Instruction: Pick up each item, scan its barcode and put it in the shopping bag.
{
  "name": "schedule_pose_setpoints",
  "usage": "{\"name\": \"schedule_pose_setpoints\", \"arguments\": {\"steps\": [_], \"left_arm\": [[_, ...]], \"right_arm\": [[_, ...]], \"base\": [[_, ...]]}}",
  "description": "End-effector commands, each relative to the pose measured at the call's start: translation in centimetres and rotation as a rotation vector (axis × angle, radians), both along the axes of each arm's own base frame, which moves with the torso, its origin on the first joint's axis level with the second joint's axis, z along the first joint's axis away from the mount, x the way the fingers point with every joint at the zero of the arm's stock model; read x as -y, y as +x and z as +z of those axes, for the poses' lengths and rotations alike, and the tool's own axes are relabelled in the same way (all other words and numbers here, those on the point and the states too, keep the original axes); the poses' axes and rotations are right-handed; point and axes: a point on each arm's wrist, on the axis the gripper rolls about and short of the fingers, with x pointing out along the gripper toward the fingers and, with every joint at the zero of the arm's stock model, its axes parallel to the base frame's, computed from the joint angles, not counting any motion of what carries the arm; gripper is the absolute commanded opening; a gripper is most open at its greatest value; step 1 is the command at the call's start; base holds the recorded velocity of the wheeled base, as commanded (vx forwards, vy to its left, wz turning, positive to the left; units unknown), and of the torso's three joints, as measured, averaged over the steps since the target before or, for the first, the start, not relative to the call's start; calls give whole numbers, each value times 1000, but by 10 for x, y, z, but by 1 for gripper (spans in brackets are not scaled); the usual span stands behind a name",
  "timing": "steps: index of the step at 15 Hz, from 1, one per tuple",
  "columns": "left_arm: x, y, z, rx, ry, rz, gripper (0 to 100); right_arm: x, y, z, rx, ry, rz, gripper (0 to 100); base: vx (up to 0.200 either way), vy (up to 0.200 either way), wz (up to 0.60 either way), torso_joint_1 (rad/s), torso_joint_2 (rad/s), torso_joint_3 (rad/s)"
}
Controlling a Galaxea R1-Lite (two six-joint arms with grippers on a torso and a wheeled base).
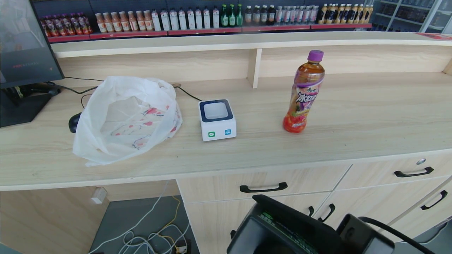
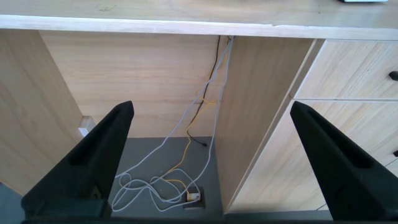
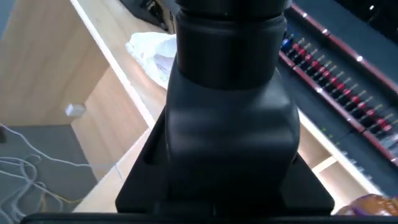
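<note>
Judging progress as at the very start: nothing bagged, nothing scanned, only a black device gripped

Spanning the whole work area, long pale wood-grain laminate counter (image 1: 353, 116), flat and matte, carrying all three task things

Lying slumped toward the robot's left, thin white crinkled plastic shopping bag (image 1: 123, 120) with red print showing through the film; mouth gaping upward, walls soft and folding, apparently holding no item yet

Standing upright toward the robot's right, well apart from the bag, tall waisted clear-plastic bottle of amber drink (image 1: 303, 91) with purple screw cap and glossy pink-red wrap label; smooth, rounded, likely slipping a little under a light pinch; waiting to be picked, scanned and bagged

Sitting between bag and bottle, just beside the bag, small white hard-plastic cube scanner (image 1: 217, 120) with dark-framed pale window facing up, rounded corners, cable running off behind

Hanging below counter level in front of the open cabinet bay, left gripper (image 2: 211, 162) with black wedge-shaped fingers (image 2: 93, 155) spread wide, pinching nothing

Appearing as a black blocky housing, right gripper (image 3: 227, 162); partly closed, holding a black device

Remaining, by this reading: the full sequence of grasping the bottle, presenting its barcode to the scanner window, lowering it into the bag
</note>
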Motion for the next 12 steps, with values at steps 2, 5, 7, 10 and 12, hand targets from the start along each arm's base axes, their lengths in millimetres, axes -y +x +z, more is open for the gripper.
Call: {"name": "schedule_pose_setpoints", "arguments": {"steps": [2, 5, 7, 10, 12], "left_arm": [[0, 0, 0, -1, 0, 0, 100], [0, 0, 0, -1, 0, 0, 100], [0, 0, 0, -1, 0, 0, 100], [0, 0, 0, -1, 0, 0, 100], [0, 0, 0, -1, 0, 0, 100]], "right_arm": [[-12, 7, -23, -195, 26, 34, 0], [-12, 8, -26, -332, 107, 72, 0], [-10, 13, -28, -336, 101, 53, 0], [-5, 16, -38, -467, 149, 48, 0], [-3, 44, -26, -534, 319, -51, 0]], "base": [[0, 0, 0, 0, 0, 0], [0, 0, 0, 0, 0, 0], [0, 0, 0, 0, 0, 0], [0, 0, 0, 0, 0, 0], [0, 0, 0, 0, 0, 0]]}}
